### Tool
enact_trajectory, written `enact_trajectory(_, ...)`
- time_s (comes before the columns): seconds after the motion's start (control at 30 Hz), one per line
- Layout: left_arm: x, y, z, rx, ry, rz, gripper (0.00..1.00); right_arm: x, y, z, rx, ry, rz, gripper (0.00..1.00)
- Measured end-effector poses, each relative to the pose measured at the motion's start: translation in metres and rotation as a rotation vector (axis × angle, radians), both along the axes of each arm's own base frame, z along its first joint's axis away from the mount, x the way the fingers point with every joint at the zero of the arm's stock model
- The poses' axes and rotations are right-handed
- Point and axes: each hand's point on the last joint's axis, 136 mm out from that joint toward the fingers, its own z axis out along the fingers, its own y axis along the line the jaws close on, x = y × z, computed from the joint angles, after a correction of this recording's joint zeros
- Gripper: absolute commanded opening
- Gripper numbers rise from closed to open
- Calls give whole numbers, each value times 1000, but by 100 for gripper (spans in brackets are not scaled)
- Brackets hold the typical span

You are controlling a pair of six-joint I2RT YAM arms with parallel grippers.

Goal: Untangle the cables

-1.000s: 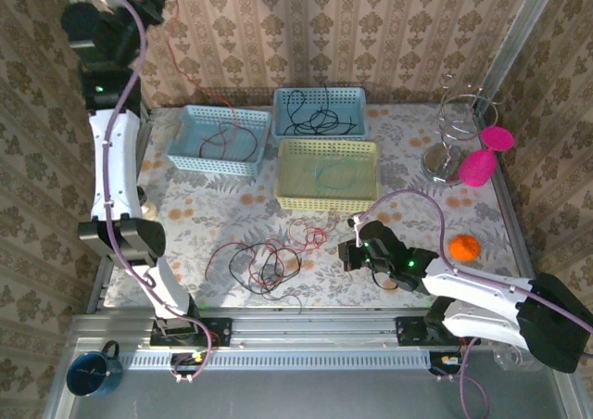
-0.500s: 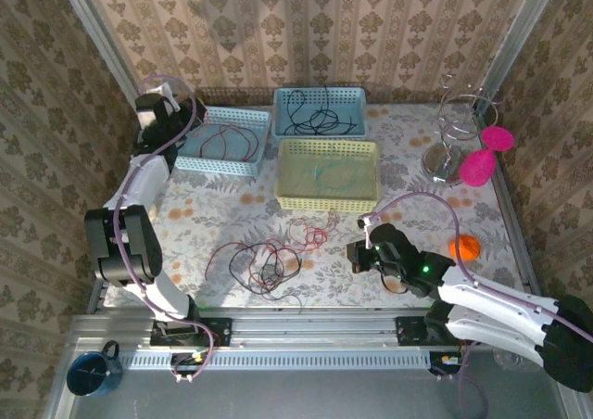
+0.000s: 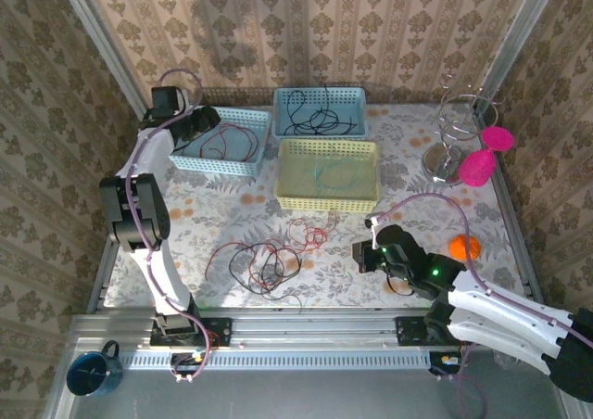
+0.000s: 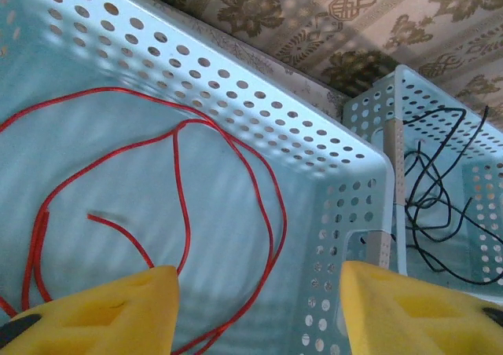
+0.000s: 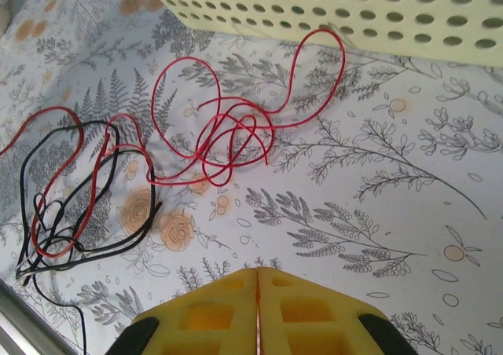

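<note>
Left pincer [image 4: 259, 304] spread over a red cable [image 4: 180, 190] cut off at the view's edge. Right pincer [image 5: 258, 288] pressed together above floral worktop [image 5: 377, 206].

Yellow basket [image 3: 326, 202]; orange ball [image 3: 464, 247] — blue mug [image 3: 91, 374]

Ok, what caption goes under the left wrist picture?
The open left gripper hovers over a red cable coiled in a pale blue basket.

I see red and black cables [image 3: 264, 263] on a white tablecloth [image 3: 204, 210] printed with grey ferns and orange flowers. My light blue baskets [image 3: 215, 166] and pale yellow basket [image 3: 326, 200] are perforated.
</note>
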Motion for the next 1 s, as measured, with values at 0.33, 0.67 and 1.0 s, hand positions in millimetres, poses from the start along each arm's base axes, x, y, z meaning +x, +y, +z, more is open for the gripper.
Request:
enact_trajectory(0.33, -109, -69, 95, 30, -192, -128, 57, 11, 12, 14, -13, 18, 3, 39)
enact_trajectory(0.67, -296, -143, -27, 131, -43, -392, 58, 29, 43, -7, -93, 101, 40, 58)
enact_trajectory(1.0, -366, -140, -104, 222, 139, -469, 53, 61, 76, -57, -196, 195, 33, 56)
